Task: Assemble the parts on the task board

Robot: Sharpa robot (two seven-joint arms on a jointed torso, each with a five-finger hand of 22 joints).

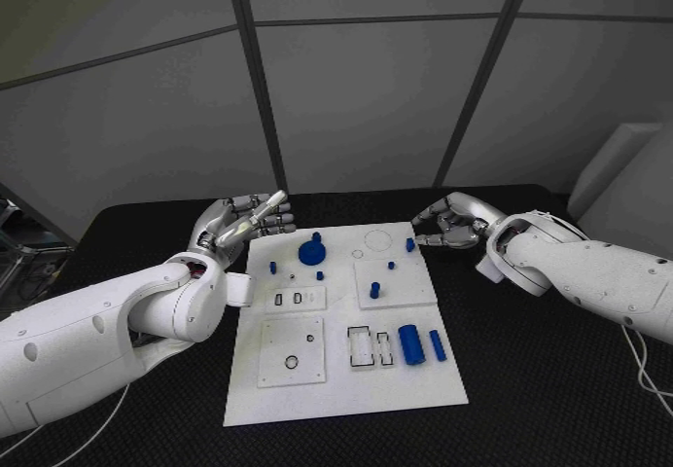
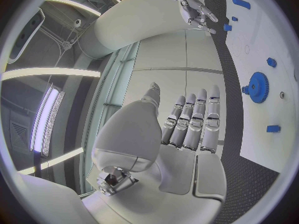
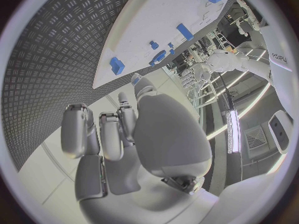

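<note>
Left hand hovered just off the task board's far left corner, fingers straight and side by side, palm bare, holding nothing. Right hand hovered just off the board's far right corner, fingers curled inward; nothing seen in its grasp, and the right wrist view showed the curled fingers empty.

The board lay flat on the black table between the two hands. Nearest the left hand: blue gear, standing on the board just beside its fingertips, and a small blue peg a little further in. Nearest the right hand: small blue piece by the board's far right edge, close to its fingertips but apart from them. Another upright blue peg stood mid-board, about midway between the hands. Well away from both hands, toward the robot: a large blue cylinder and a slimmer blue bar lying side by side, not touching, beside the outlined slots.
</note>
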